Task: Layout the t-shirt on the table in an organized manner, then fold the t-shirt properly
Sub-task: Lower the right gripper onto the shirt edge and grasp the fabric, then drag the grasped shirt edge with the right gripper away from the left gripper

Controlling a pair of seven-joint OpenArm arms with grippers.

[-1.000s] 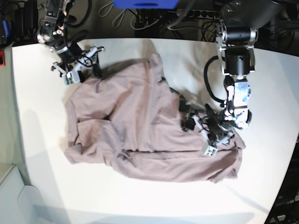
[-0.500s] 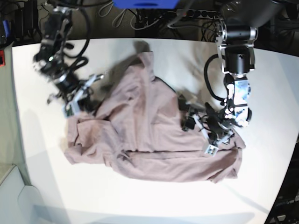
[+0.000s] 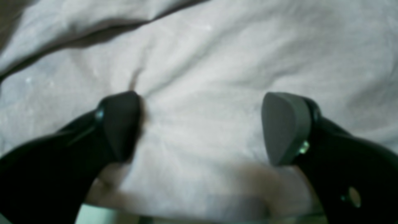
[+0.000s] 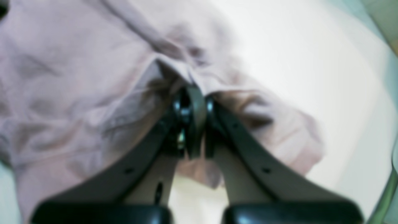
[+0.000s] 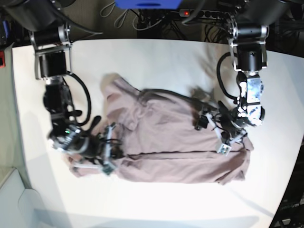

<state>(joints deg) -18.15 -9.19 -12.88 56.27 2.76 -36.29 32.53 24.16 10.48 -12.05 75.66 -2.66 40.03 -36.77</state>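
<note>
The mauve-pink t-shirt (image 5: 161,137) lies wrinkled across the middle of the white table (image 5: 156,61). My right gripper (image 5: 107,153), on the left of the base view, is shut on a fold at the shirt's front-left edge. The right wrist view shows that gripper (image 4: 191,115) closed with cloth (image 4: 77,77) bunched around it, and bare table (image 4: 311,62) beyond. My left gripper (image 5: 223,138) sits on the shirt's right part. In the left wrist view the left gripper (image 3: 202,124) is open, both fingertips (image 3: 119,124) resting on the cloth (image 3: 217,62), with nothing held.
Cables and a power strip (image 5: 204,14) lie beyond the table's far edge, next to a blue object (image 5: 147,4). The table's curved left edge (image 5: 19,142) is near my right arm. The right edge (image 5: 294,156) is near the shirt's corner.
My right arm has swung from the far left of the table to the front left, pulling the shirt's cloth with it. The shirt now lies lower and flatter. The left gripper has shifted slightly right.
</note>
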